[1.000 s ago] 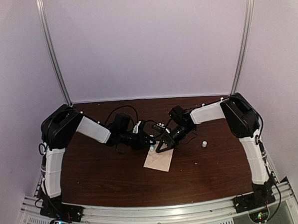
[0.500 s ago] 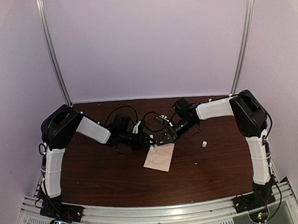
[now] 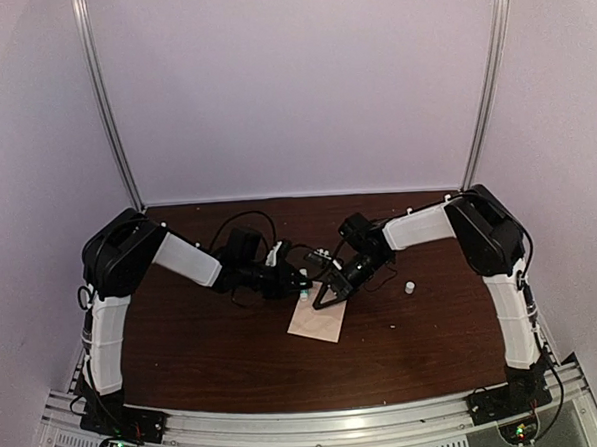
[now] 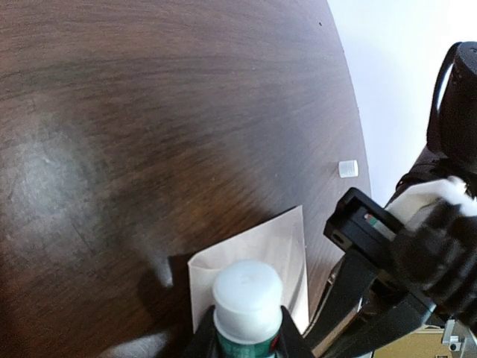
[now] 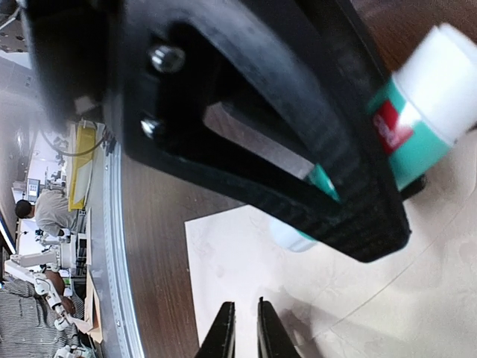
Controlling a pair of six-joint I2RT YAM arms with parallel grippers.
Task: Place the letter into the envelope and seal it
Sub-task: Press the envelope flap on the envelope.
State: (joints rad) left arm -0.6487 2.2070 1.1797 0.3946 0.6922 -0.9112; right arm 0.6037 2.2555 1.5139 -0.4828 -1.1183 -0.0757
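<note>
Envelope (image 3: 317,322) is seen lying flat on the dark wood table (image 3: 205,349), near its middle and between the two arms. It shows as a pale cream rectangle turned a little askew, and diagonal seams are made out on its face in the right wrist view. Whether its flap is folded down or open cannot be told.

A glue stick (image 4: 247,297), teal-bodied with a white end, is clamped between the fingers of the left gripper (image 3: 298,282). It is held low over the far edge of the envelope, white end pointing outward from the gripper. Whether it touches the paper cannot be told.

The right gripper (image 5: 244,304) is held just beside the left one, above the same far edge of the envelope. Its fingers (image 5: 223,332) are drawn almost together, only a thin slit being left between them, and nothing is seen caught in that slit. In the right wrist view the left gripper and the glue stick are seen close in front of these fingers.

A small white cap (image 3: 409,288) is seen on the table to the right of the envelope, well apart from it.
</note>
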